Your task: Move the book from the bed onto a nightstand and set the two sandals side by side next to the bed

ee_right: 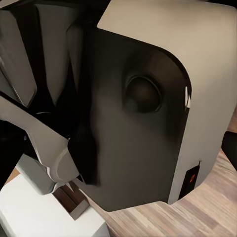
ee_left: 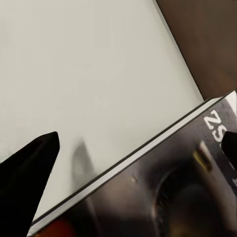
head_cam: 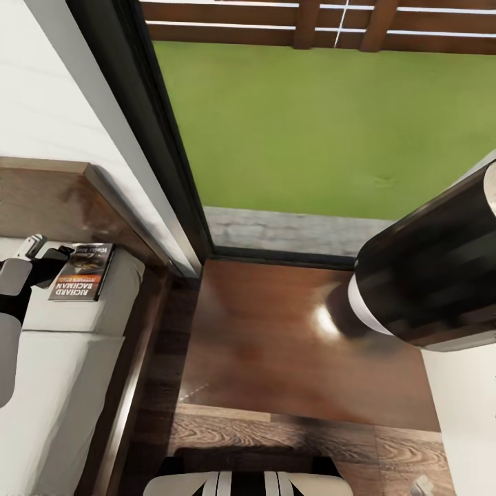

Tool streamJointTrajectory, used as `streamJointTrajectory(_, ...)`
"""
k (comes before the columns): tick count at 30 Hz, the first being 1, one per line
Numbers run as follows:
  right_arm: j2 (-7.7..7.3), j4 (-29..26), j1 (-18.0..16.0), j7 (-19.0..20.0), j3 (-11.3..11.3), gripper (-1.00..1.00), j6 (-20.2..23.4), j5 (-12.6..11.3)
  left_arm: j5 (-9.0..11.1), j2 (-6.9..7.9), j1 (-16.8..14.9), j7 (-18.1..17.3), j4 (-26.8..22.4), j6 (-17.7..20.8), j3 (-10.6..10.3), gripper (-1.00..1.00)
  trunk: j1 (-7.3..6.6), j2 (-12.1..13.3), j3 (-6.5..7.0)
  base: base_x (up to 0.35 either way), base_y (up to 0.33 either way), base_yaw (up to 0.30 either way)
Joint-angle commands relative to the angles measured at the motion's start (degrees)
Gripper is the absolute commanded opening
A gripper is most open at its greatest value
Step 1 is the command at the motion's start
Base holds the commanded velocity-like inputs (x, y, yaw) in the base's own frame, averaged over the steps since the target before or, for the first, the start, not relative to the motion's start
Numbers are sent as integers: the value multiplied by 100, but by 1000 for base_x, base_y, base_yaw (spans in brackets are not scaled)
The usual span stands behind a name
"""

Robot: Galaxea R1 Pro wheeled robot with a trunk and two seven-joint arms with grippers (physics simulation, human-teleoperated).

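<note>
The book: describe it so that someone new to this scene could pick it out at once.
Start at the bed with its off-white mattress, beside the tall window. Near the headboard lies the book, flat on the mattress at the left claw. It is a thin dark paperback with an orange band and white lettering "RICHARD".

Book on the bed, with a nightstand to the bed's right below a window.

The book (head_cam: 83, 271) lay on the bed (head_cam: 62, 372), close to the headboard (head_cam: 62, 200) and near the bed's right edge. The left gripper (head_cam: 52, 255) sat at the book's left side, a finger (ee_left: 27, 173) over the mattress just beside the book's edge. The nightstand (head_cam: 289, 344) stood just right of the bed, against the window (head_cam: 324, 117) behind it. The right arm (head_cam: 427, 275) hung over the nightstand's right part.
</note>
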Motion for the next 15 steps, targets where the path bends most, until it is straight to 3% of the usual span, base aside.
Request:
streamJointTrajectory(1,-1,-5,-1,27,-48,100,50,39,88,-2,2,64,235,42,9,100,-1,-1,-3,-57,0,0)
streamJointTrajectory(15,1,-5,-1,27,-48,100,50,39,88,-2,2,64,242,42,9,100,-1,-1,-3,-19,0,0)
